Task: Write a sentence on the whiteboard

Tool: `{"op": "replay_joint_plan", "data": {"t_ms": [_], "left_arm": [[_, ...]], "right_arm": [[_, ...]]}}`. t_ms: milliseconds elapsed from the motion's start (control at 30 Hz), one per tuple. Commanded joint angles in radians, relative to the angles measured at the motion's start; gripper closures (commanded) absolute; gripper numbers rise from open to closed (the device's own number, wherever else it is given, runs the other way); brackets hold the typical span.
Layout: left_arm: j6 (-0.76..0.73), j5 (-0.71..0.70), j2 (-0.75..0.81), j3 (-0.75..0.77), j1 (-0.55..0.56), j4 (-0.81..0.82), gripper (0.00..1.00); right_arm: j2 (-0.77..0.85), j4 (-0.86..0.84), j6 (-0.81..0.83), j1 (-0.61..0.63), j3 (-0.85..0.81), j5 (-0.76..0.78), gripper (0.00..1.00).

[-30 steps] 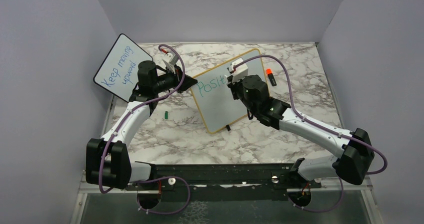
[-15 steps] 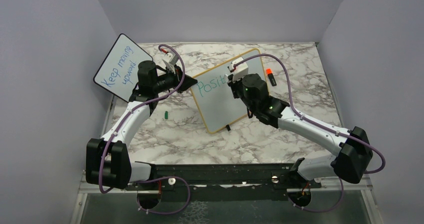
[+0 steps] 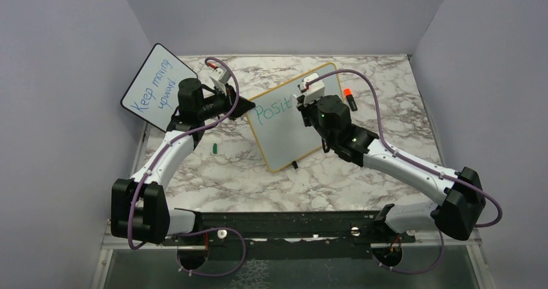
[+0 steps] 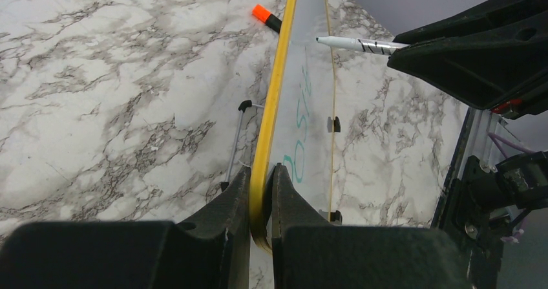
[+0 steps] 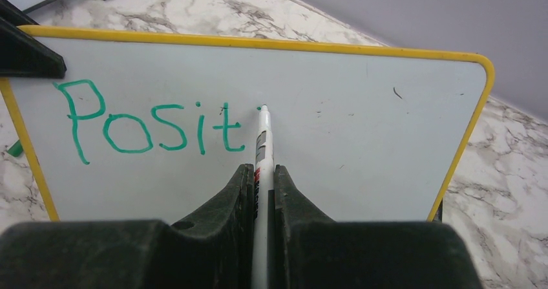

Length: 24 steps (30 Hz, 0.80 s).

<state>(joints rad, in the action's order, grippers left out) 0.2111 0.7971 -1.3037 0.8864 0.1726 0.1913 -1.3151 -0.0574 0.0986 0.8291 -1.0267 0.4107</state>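
Observation:
The whiteboard (image 3: 284, 140) with its yellow frame stands tilted at mid-table. My left gripper (image 4: 260, 176) is shut on the frame's left edge, one finger on each side. The sentence (image 5: 152, 127) reads "Posit" in green. My right gripper (image 5: 260, 172) is shut on a white marker (image 5: 262, 140). The marker's tip is held a little off the board just right of the "t", where a small green dot shows. In the left wrist view the marker (image 4: 355, 43) points at the board's face from the right. From above, the right wrist is just past the end of the writing (image 3: 270, 110).
A smaller black-framed board (image 3: 152, 85) with blue "Keep moving upward" leans at the back left wall. An orange-capped pen (image 3: 349, 99) lies behind the whiteboard's right end. A small green cap (image 3: 214, 148) lies on the marble in front of the left arm.
My right arm has shifted a little to the right along the board with the marker. The left arm and the whiteboard have not moved.

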Motion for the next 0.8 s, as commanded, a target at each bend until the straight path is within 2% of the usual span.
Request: {"op": "replay_joint_plan", "data": {"t_ms": [0,767], "left_arm": [[-0.079,-0.037,-0.027,-0.018,0.018,-0.108,1.00],[-0.076,-0.032,-0.027,-0.020,0.018,-0.104,1.00]], "right_arm": [[0.038,0.028,-0.003,-0.006,0.018,-0.005,1.00],[-0.036,-0.008,-0.013,-0.007,0.026,-0.015,1.00]]}}
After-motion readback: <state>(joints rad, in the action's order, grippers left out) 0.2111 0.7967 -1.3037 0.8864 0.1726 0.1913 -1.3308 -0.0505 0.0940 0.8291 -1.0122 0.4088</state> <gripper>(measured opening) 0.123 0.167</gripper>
